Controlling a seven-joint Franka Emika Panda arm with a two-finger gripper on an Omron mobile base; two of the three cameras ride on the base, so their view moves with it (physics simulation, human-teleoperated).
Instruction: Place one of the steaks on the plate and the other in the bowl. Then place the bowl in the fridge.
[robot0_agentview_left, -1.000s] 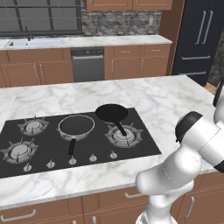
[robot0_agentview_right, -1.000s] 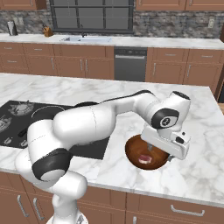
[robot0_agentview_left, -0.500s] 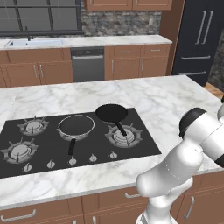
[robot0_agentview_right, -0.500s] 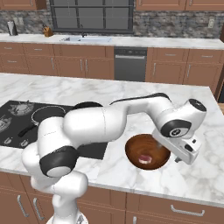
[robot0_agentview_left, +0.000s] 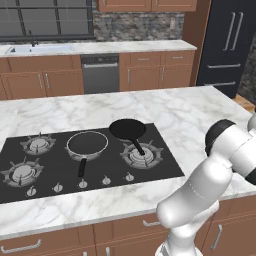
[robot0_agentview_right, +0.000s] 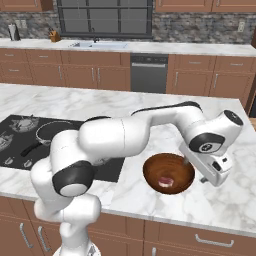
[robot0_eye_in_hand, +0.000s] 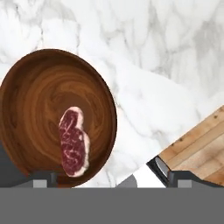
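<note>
Steak (robot0_eye_in_hand: 73, 142) lies flat inside the brown bowl (robot0_agentview_right: 169, 172), which sits on the marble island counter (robot0_agentview_right: 235, 195) right of the cooktop (robot0_agentview_left: 90, 160). Gripper (robot0_agentview_right: 216, 173) hangs just right of the bowl's rim, jaws spread wide, holding nothing. A black frying pan and a silver one rest on the burners. Fridge (robot0_agentview_left: 231, 42) stands far right, doors closed.

A home kitchen: a marble island table (robot0_agentview_left: 170, 112) carries a black gas hob (robot0_agentview_left: 85, 162), with brown wooden cabinets (robot0_agentview_left: 150, 77), a sink (robot0_agentview_left: 37, 49), a dishwasher (robot0_agentview_left: 100, 73) and a tall black fridge (robot0_agentview_left: 227, 42) behind.
</note>
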